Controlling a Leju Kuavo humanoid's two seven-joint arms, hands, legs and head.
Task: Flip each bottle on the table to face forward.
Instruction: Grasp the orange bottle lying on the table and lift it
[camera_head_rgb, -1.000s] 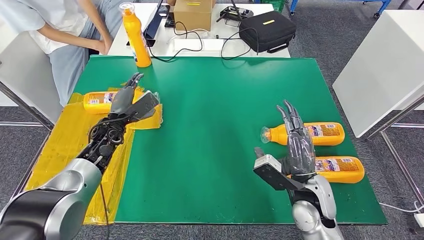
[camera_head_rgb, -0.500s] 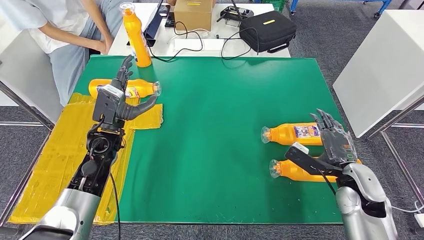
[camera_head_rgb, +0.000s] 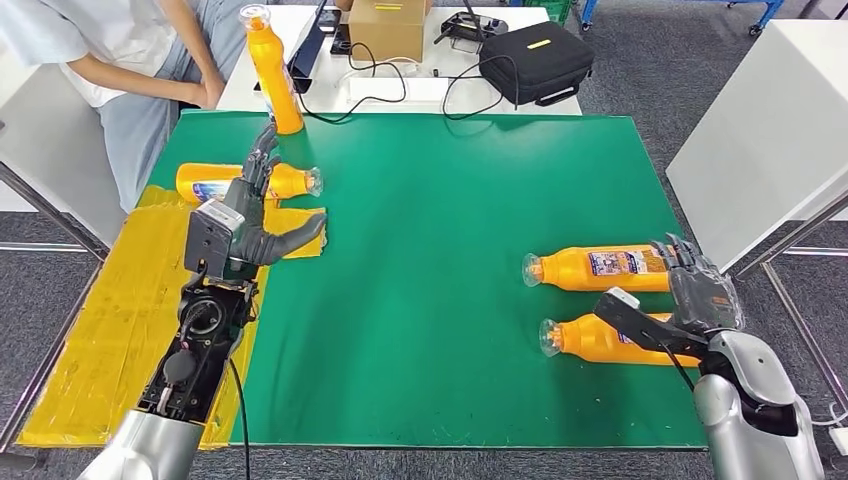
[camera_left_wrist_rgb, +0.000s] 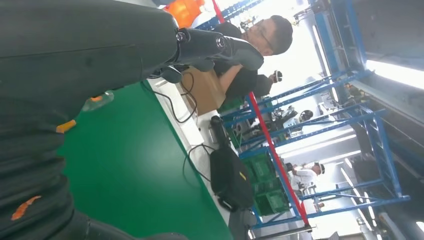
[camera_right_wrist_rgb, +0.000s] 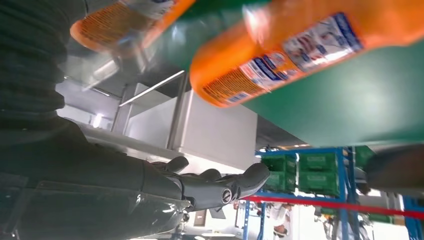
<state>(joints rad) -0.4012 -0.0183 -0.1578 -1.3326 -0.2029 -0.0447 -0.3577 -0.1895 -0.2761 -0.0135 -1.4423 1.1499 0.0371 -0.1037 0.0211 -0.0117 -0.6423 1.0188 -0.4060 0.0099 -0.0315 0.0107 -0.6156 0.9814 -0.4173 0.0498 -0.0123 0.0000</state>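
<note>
Three orange bottles lie on the green table (camera_head_rgb: 430, 200). One bottle (camera_head_rgb: 215, 184) lies at the far left, its neck pointing right. My left hand (camera_head_rgb: 243, 226) hovers just in front of it, fingers spread and empty. At the right, the farther bottle (camera_head_rgb: 600, 268) shows a picture label, and the nearer bottle (camera_head_rgb: 598, 340) lies beside it. My right hand (camera_head_rgb: 688, 298) is at their base ends with its thumb over the nearer bottle, gripping nothing. The right wrist view shows both right bottles (camera_right_wrist_rgb: 300, 50) beyond the extended fingers (camera_right_wrist_rgb: 215, 187). A fourth bottle (camera_head_rgb: 272, 70) stands upright at the far edge.
A yellow sheet (camera_head_rgb: 120, 300) covers the table's left edge. A person (camera_head_rgb: 120, 50) sits at the far left corner. Behind the table, a white table holds a black bag (camera_head_rgb: 532, 60), a cardboard box (camera_head_rgb: 387, 28) and cables. A white cabinet (camera_head_rgb: 770, 130) stands to the right.
My left hand lifted off the left bottle, which now lies farther back. My right hand drew back right to the base ends; the farther right bottle now shows its picture label.
</note>
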